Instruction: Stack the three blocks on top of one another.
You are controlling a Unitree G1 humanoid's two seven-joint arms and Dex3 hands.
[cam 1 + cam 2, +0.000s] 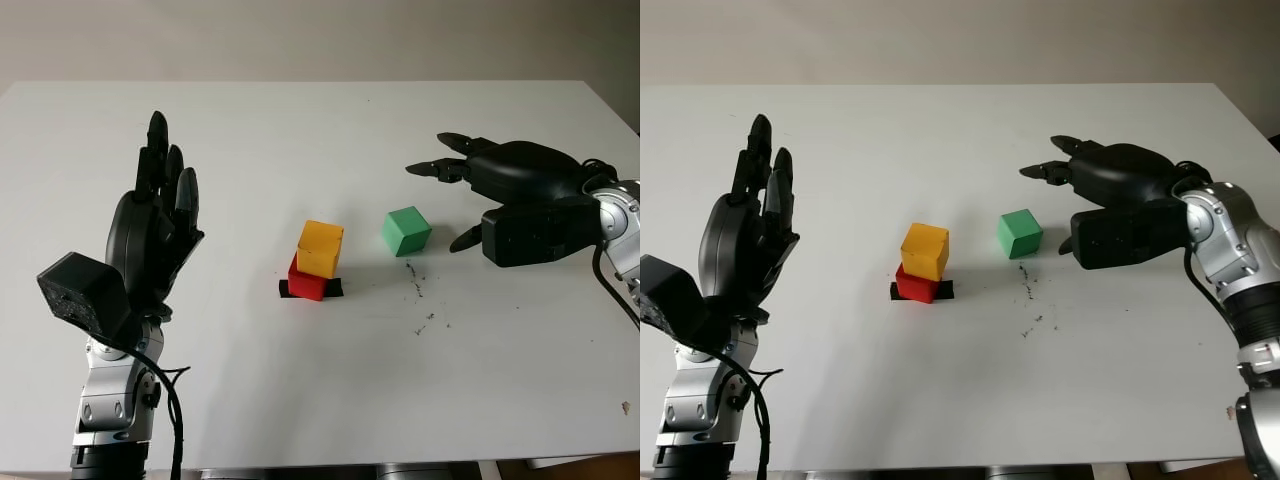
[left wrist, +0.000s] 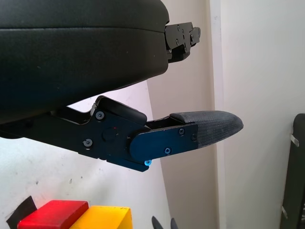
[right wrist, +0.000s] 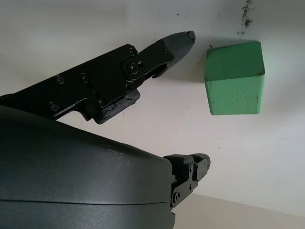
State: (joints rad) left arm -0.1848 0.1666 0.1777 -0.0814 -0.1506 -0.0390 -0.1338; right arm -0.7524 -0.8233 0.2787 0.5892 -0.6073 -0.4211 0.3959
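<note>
On the white table [image 1: 300, 400], the open left hand [image 1: 155, 225] is raised well left of the red block [image 1: 306, 282]; the right hand [image 1: 500, 190], empty, hovers near the green block [image 1: 406, 230]. The yellow block [image 1: 320, 248] sits atop red, which lies on black tape [image 1: 334, 288]. No writing visible.

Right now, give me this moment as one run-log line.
stack: yellow block on red block | green block on table | right hand open beside green | left hand open, raised
</note>
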